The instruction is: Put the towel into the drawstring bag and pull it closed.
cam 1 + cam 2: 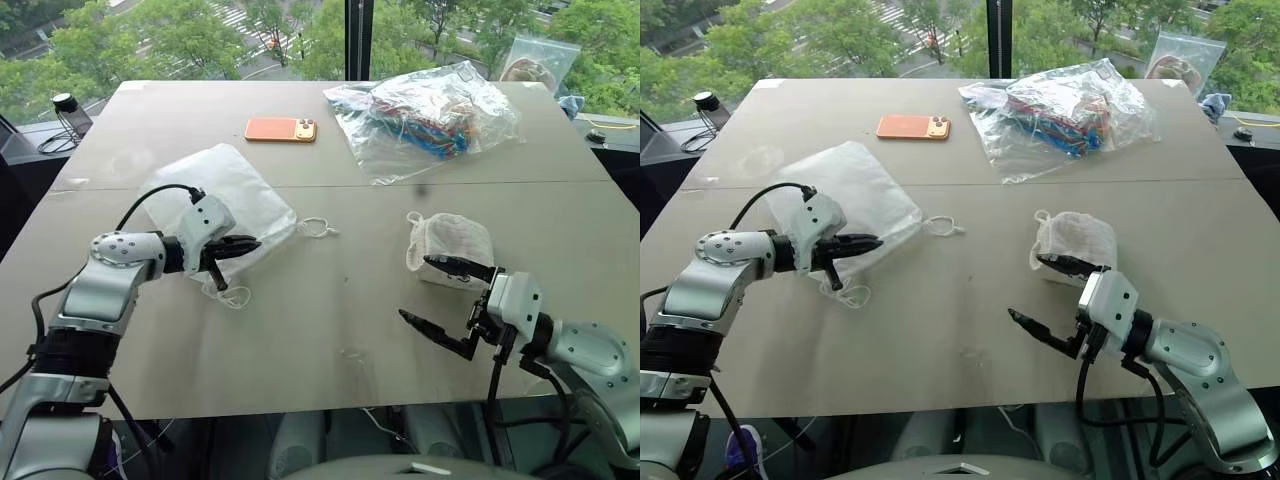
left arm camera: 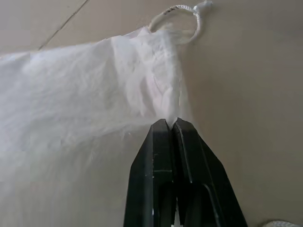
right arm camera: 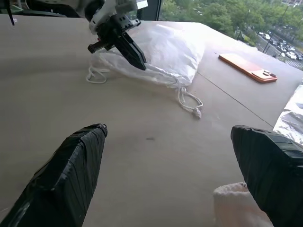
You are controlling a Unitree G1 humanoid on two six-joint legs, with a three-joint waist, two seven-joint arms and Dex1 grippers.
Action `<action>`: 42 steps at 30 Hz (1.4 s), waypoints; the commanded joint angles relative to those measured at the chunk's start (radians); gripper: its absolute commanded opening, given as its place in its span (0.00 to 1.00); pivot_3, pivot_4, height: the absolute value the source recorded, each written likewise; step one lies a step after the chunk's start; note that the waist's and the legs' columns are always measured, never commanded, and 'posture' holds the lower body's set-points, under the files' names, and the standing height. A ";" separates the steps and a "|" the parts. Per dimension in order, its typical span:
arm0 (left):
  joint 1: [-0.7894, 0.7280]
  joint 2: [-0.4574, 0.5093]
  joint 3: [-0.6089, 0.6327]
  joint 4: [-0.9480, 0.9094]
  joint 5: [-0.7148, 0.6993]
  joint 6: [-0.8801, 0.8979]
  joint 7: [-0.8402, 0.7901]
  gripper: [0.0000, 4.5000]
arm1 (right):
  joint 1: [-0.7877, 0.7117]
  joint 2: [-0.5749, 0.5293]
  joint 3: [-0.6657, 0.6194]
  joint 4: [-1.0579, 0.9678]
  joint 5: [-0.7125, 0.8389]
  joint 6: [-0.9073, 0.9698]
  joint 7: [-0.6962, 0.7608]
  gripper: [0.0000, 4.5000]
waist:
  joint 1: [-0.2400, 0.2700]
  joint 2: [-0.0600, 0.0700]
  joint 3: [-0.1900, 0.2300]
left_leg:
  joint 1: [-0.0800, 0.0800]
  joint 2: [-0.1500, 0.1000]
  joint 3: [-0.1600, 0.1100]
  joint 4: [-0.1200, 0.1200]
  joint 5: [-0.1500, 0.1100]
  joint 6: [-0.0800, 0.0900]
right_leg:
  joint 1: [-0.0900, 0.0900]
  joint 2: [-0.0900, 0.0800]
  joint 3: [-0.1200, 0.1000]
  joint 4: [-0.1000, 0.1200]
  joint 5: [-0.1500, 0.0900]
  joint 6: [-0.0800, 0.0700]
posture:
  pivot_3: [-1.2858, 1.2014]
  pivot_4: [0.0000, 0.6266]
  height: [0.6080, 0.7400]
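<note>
Left wrist view: the left gripper (image 2: 169,124) has its 2 fingers pressed together, tips at the mouth edge of the drawstring bag (image 2: 90,99); whether fabric is pinched between them I cannot tell.
Bag position: flat on the counter (image 1: 330,330), on the robot's left half, with 1 cord loop (image 1: 318,228) trailing from its right corner and 1 (image 1: 228,296) at its near corner.
Towel: 1 towel (image 1: 452,242) lies on the right half, just beyond the right gripper (image 1: 432,292).
Right fingers: 2, spread wide and holding nothing; the farther finger (image 1: 458,266) is in the air, not touching the towel.
Counts: 1 orange phone (image 1: 281,129), 1 clear plastic bag of colourful items (image 1: 430,115), both toward the far edge.
Open room: bare counter between bag and towel, and along the near edge.
</note>
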 commanded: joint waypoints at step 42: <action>-0.037 -0.201 0.226 -0.354 -0.370 0.537 0.290 0.00 | -0.454 0.140 0.053 0.573 0.020 0.996 -0.370 0.83 | -0.026 -0.027 -0.023 | 0.011 0.002 0.000 -0.001 0.000 0.000 | 0.009 0.001 0.000 -0.001 0.000 -0.002 | 0.52 0.24 0.95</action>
